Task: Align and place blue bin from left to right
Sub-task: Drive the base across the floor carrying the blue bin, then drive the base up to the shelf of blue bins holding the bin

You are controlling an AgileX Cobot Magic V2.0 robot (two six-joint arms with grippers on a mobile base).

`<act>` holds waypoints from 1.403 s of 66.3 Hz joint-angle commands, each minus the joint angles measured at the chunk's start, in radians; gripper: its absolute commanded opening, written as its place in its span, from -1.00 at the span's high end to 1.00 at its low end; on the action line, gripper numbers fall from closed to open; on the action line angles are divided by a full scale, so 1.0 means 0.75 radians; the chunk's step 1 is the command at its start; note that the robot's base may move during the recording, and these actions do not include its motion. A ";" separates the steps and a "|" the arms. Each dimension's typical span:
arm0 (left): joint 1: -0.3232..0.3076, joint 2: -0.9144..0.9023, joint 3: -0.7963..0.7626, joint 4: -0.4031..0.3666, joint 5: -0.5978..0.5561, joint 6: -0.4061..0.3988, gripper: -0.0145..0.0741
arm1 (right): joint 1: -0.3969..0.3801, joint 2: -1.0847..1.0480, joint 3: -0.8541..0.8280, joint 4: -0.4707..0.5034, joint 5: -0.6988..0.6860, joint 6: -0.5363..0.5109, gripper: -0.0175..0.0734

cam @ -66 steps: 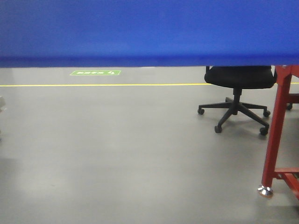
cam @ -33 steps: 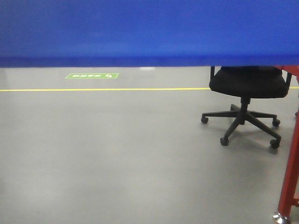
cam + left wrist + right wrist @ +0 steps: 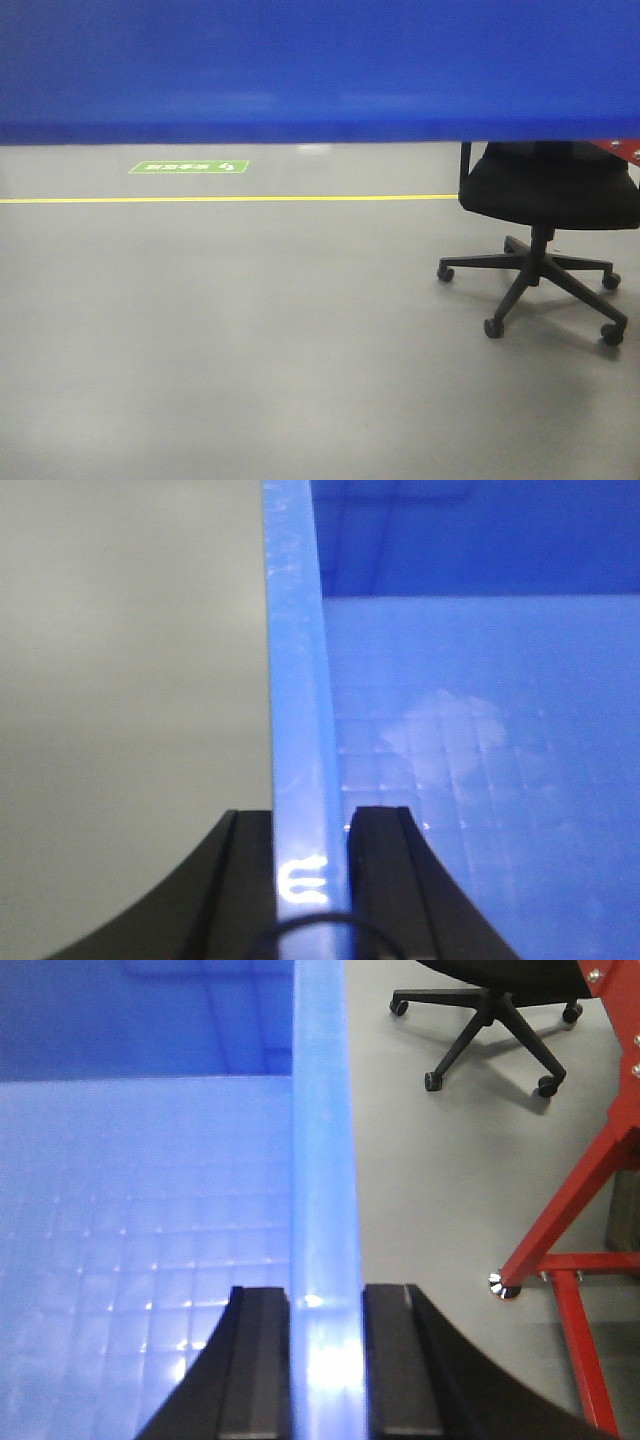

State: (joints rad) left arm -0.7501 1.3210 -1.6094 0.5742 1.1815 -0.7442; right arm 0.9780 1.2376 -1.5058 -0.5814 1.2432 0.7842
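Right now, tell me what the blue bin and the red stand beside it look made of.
Blue bin: likely moulded plastic, semi-gloss; its wall edge glints, shows fine scuffs, and its bottom bears a moulded grid. Red stand: seemingly painted metal, given straight square bars, bolt heads and a shiny foot.

The bin (image 3: pixel 320 70) lies nearest the front camera, a chair (image 3: pixel 548 195) behind it rightward (frame (image 3: pixel 590 1210) beside).
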 commanded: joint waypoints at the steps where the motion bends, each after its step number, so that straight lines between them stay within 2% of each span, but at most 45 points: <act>1: -0.015 -0.009 -0.025 -0.038 -0.213 0.011 0.92 | 0.007 -0.003 -0.022 -0.004 -0.388 -0.015 0.79; 93: -0.015 -0.009 -0.025 -0.038 -0.213 0.011 0.92 | 0.007 -0.003 -0.022 -0.004 -0.391 -0.015 0.79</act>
State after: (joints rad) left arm -0.7485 1.3210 -1.6094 0.5742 1.1611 -0.7442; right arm 0.9773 1.2376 -1.5058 -0.5851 1.2495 0.7842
